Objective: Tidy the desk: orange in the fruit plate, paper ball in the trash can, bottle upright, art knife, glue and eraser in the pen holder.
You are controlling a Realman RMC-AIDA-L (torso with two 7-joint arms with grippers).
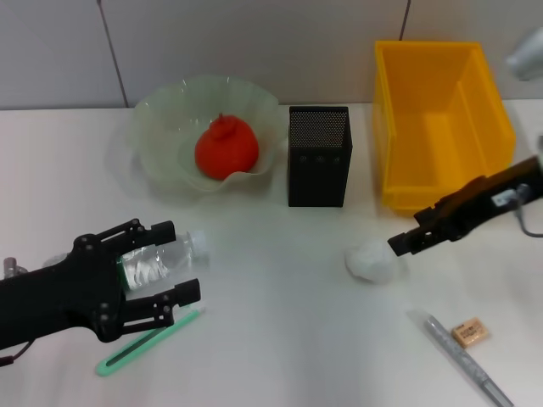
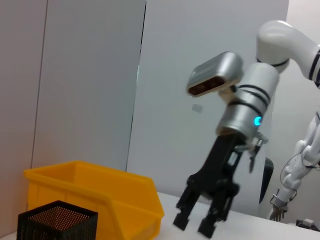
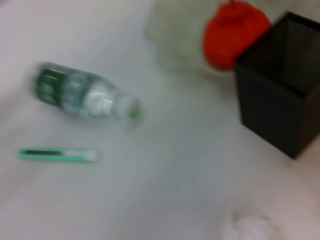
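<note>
Behind the desk's right side, the yellow rectangular plastic trash can holds nothing I can see; the crumpled white paper ball lies just beside my right gripper, whose fingers are open. Done: red-orange orange in the pale-green scalloped fruit plate. My left gripper, fingers wide, is well above the lying clear plastic bottle. The mint-green art knife and the tan eraser remain outside the black mesh pen holder.

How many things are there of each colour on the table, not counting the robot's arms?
Red-orange: 1, the orange
Yellow: 1, the trash can
Black: 1, the pen holder
Pale green: 2, the fruit plate and the art knife
White: 1, the paper ball
Clear: 1, the bottle
Tan: 1, the eraser
Silver-grey: 1, a pen-like stick
Total: 9
</note>
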